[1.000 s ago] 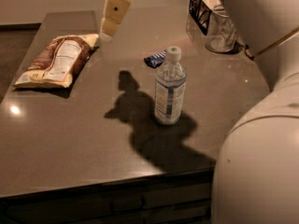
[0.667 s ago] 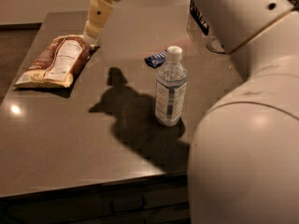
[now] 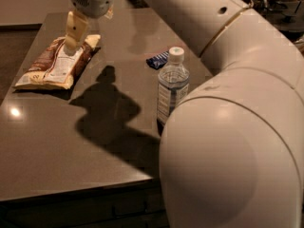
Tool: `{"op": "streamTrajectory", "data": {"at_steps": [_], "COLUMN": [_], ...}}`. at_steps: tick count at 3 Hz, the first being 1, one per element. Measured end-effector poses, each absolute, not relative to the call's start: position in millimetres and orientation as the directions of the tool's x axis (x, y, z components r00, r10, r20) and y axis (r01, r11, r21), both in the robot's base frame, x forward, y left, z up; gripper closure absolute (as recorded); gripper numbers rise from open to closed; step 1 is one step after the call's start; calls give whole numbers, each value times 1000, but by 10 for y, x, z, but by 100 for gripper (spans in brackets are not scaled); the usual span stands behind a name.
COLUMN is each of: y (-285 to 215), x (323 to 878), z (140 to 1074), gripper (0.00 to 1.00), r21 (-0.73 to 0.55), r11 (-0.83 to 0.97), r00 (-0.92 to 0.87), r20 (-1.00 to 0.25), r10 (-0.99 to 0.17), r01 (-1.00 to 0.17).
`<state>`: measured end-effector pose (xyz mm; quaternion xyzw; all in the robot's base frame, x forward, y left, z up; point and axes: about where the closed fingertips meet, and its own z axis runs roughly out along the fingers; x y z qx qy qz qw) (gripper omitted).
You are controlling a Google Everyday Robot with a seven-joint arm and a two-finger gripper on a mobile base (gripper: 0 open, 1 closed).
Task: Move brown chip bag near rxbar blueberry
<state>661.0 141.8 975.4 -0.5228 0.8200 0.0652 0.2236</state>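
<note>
The brown chip bag [image 3: 56, 64] lies flat at the table's far left, brown with cream edges and a white label panel. The rxbar blueberry [image 3: 156, 60] is a small dark-blue bar near the table's middle back, just behind the water bottle. My gripper [image 3: 76, 32] hangs from the arm above the far end of the chip bag, its cream finger pointing down at the bag's top edge. It holds nothing that I can see.
A clear water bottle [image 3: 172, 87] with a white cap stands upright right of centre, close in front of the bar. My white arm [image 3: 228, 127] fills the right side and hides that part of the table [image 3: 57, 151]. The arm's shadow lies across the middle.
The gripper has moved left and down, from above the table's back middle to over the chip bag's far end. The arm now covers more of the right side.
</note>
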Motion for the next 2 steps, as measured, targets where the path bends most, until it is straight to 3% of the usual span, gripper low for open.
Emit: {"op": "streamTrajectory", "data": {"at_steps": [2], "y": [2098], "x": [6628], "z": [8986], "gripper": [0], "r21": [21], "r11": [599], "r00": [-562], "r20": [-375], "r10": [-737], "r01": [-800]}}
